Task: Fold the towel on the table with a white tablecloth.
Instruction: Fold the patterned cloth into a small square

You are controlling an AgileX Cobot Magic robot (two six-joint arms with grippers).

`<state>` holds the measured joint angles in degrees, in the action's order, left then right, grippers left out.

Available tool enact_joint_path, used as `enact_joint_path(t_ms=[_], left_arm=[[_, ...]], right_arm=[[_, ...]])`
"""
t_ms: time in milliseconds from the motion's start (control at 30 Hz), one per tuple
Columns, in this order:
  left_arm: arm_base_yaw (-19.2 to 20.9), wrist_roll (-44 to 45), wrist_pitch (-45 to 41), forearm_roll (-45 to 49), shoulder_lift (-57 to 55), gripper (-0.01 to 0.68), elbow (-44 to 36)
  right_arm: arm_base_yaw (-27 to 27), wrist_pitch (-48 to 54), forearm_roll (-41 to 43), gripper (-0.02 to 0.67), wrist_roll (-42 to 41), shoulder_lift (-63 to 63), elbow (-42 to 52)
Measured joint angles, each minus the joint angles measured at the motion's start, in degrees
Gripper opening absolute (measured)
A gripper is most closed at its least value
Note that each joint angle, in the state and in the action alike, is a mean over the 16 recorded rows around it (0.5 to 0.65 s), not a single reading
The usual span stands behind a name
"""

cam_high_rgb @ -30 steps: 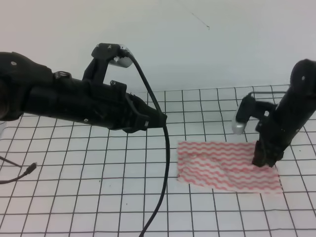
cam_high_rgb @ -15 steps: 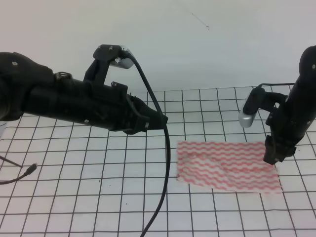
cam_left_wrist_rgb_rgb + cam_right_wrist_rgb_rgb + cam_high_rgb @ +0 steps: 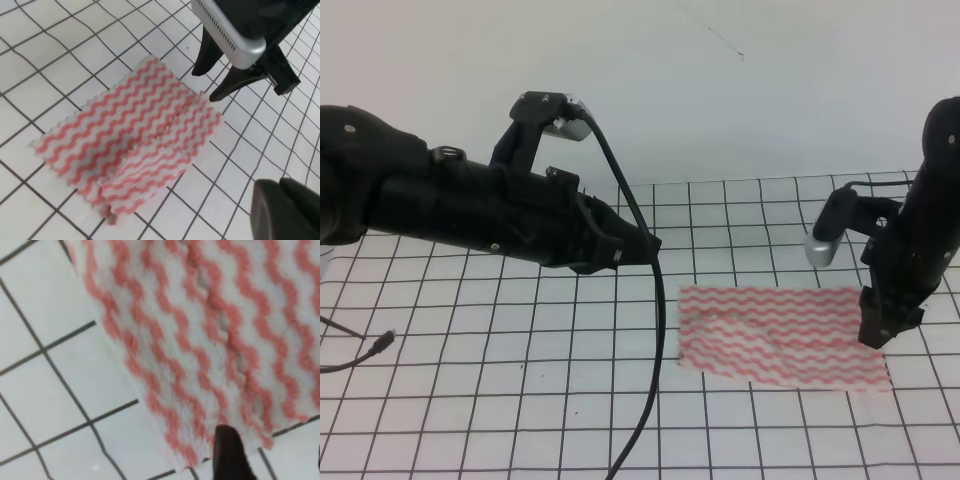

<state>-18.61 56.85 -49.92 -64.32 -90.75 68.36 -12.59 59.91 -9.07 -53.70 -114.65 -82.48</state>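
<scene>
The striped towel (image 3: pixel 782 338) lies lower right of the exterior view on the white tablecloth (image 3: pixel 520 400) covering the bench, apparently doubled over once, one layer's edge showing in the left wrist view. Further folds likely remain. The right gripper (image 3: pixel 878 330) hangs at its right edge, jaws spread, holding nothing. The left gripper (image 3: pixel 635 248) hovers mid-frame; its jaws' state I cannot tell.

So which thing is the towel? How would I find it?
Look at the big white tablecloth with black grid squares. On its right side, just below the right arm's jaws, lies a flat rectangle of cloth: the towel. It is the only thing there with wavy pink-red and white stripes.
</scene>
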Motion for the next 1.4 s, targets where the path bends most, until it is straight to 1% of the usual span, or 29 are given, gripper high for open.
enact_joint_path(t_ms=[400, 1000, 1400], left_arm=[[0.0, 0.14, -0.15, 0.0, 0.0, -0.001, 0.0], [0.0, 0.03, -0.27, 0.0, 0.0, -0.001, 0.0], [0.0, 0.03, -0.35, -0.09, 0.02, -0.001, -0.01]], right_arm=[[0.0, 1.51, -0.38, 0.297, 0.03, -2.09, 0.0], [0.0, 1.15, -0.11, 0.093, -0.27, -2.54, 0.0], [0.0, -0.06, 0.08, 0.01, -0.34, -2.13, 0.0]])
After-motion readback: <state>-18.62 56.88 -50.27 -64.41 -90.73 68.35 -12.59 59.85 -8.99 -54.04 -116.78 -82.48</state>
